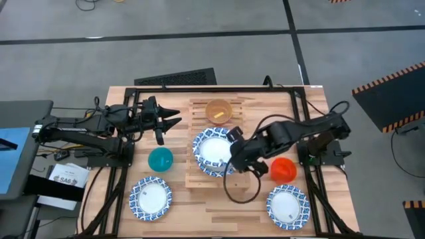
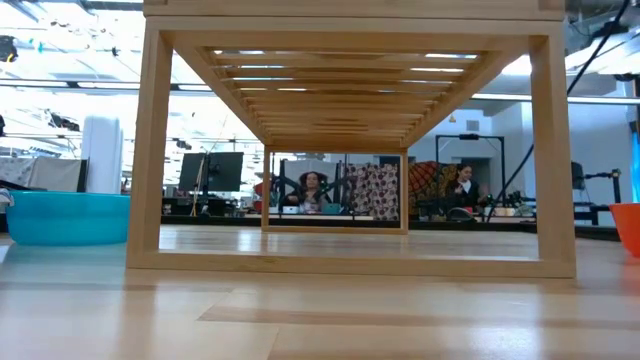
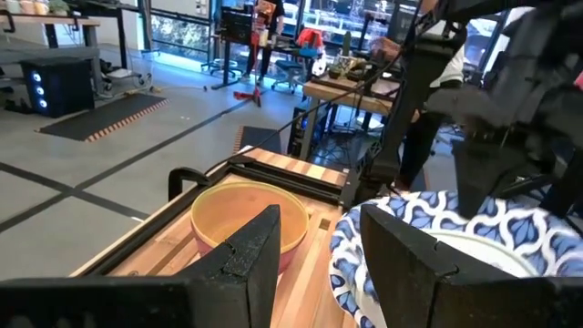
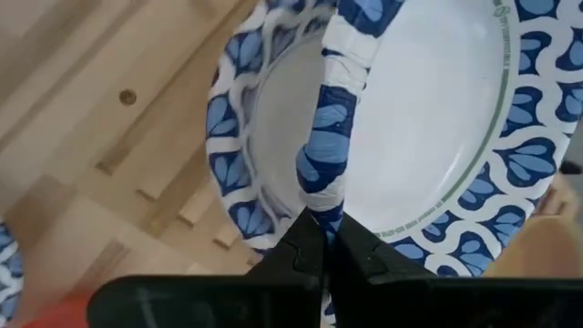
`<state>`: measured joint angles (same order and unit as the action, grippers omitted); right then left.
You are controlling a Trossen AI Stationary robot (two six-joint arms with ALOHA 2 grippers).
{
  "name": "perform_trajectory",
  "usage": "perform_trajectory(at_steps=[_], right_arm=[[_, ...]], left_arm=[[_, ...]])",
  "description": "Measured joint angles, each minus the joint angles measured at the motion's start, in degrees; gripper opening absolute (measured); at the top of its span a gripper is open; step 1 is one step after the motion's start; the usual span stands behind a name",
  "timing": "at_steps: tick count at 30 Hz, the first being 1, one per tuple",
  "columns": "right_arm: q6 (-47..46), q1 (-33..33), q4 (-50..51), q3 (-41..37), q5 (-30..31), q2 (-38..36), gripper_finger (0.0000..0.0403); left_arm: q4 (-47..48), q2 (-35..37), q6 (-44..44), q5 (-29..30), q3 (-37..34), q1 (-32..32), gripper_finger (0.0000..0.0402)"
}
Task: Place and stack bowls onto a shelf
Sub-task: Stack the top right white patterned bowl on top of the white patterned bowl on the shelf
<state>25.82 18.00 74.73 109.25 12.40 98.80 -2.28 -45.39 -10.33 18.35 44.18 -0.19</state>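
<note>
The slatted shelf [image 1: 199, 176] stands mid-table, and a yellow bowl [image 1: 218, 111] rests on its far end. Two blue-rimmed bowls [image 1: 214, 151] overlap on the shelf's middle, and my right gripper [image 1: 234, 159] is shut on the upper one. My left gripper [image 1: 174, 119] hovers open beside the shelf's far left corner, pointing right, touching nothing. On the table rest the teal bowl [image 1: 160, 159], the red bowl [image 1: 283, 170] and two more blue-rimmed bowls [image 1: 150, 197] [image 1: 288, 206]. No purple bowl shows. My right gripper [image 4: 321, 246] pinches the upper blue-rimmed bowl's rim [image 4: 326, 187] between its two fingers, one inside the bowl and one outside. It comes from the table's right. The bowl sits tilted, its held side raised over the lower bowl's rim [image 4: 228, 137].
The low view looks under the shelf [image 2: 350, 40], with the teal bowl [image 2: 65, 215] left of it and the red bowl [image 2: 630, 225] right. Black frame rails run along the table's left and right sides. Bare slats lie at the shelf's near end.
</note>
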Motion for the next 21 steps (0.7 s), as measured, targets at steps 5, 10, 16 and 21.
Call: perform_trajectory(at_steps=[5,10,16,21], right_arm=[[-0.26,1.4,2.43,0.09,-0.11,1.71,0.003],[-0.72,2.01,2.37,0.09,-0.31,1.76,0.0034],[-2.84,1.75,2.43,0.09,-0.8,1.73,0.0053],[-2.86,1.75,2.38,0.09,-1.4,1.73,0.0085]], left_arm=[[0.25,0.02,-0.67,-0.03,0.0,0.0,0.0137],[0.24,0.02,-0.68,-0.02,0.0,0.0,0.0137],[0.24,0.02,-0.68,-0.14,0.0,0.0,0.0137],[0.24,0.02,-0.68,-1.55,0.0,0.0,0.0137]])
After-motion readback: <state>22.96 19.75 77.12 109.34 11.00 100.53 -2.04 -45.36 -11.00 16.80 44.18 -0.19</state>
